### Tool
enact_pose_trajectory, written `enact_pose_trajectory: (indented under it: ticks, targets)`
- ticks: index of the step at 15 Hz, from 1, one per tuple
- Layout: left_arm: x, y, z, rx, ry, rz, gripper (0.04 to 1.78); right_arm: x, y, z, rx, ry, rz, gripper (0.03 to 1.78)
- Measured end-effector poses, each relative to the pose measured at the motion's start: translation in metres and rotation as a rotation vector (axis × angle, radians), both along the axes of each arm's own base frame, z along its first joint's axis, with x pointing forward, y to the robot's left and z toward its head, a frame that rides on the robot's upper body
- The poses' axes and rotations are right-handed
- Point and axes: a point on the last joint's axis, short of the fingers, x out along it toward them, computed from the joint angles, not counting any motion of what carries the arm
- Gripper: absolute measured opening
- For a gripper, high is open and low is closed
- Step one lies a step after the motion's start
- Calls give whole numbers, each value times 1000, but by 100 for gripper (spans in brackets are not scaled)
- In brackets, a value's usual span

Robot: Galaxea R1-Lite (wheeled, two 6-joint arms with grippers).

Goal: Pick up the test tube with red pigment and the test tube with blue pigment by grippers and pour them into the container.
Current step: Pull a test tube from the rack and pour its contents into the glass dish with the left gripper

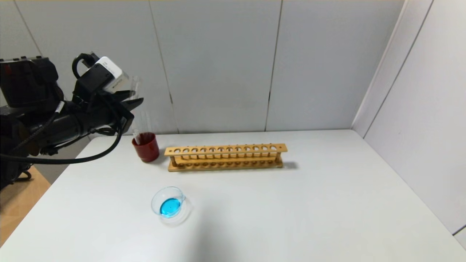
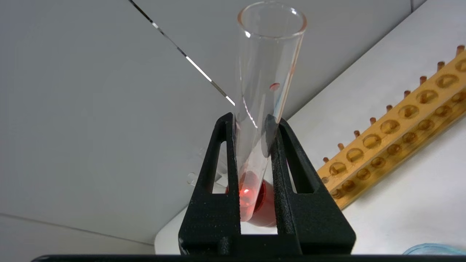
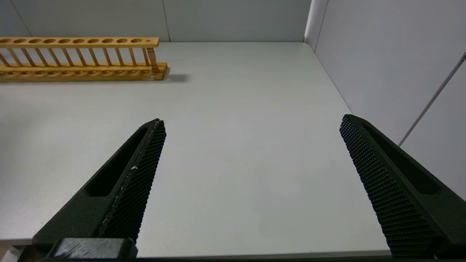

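While raised over the red cup (image 1: 146, 147), the left pincer (image 2: 255, 123) clamps the red-pigment test tube (image 2: 263, 94) upright; the right pincer (image 3: 251, 145) gapes above the table (image 3: 233, 109)

Three test tubes are counted: one test tube with red pigment (image 2: 264, 91), and two clear tubes (image 1: 137, 136) standing in the cup, their tips hidden. One dark red cup (image 1: 146, 148) is seen. One wooden rack (image 1: 225, 157) is present, with twelve holes counted along its top bar and none of them filled. One clear glass container (image 1: 169, 202) is counted, with one pool of blue liquid in it. One white surface (image 1: 291, 211) carries these things. Two pincers are counted: the left pincer (image 2: 250, 125) and the right pincer (image 3: 251, 125), each with two black fingers.
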Motion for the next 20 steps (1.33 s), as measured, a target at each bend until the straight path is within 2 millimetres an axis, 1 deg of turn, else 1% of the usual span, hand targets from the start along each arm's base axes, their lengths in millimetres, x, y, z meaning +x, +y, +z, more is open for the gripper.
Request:
enact_pose_trajectory:
  ticks: [3,6,11,13,17,20]
  targets:
    - [-4,-1,-12,29,27,-77,30,0,0,0,0,0,0,175]
    - [-7,2,-24,91,46,-76,30,0,0,0,0,0,0,175]
    - [-2,21,-31,247,0,-23,30,0,0,0,0,1,0,175]
    - [-3,24,-35,276,-18,-27,30,0,0,0,0,0,0,175]
    - [-5,31,-43,415,-50,-59,30,0,0,0,0,0,0,175]
    - [-9,33,-49,448,-48,-85,30,0,0,0,0,0,0,175]
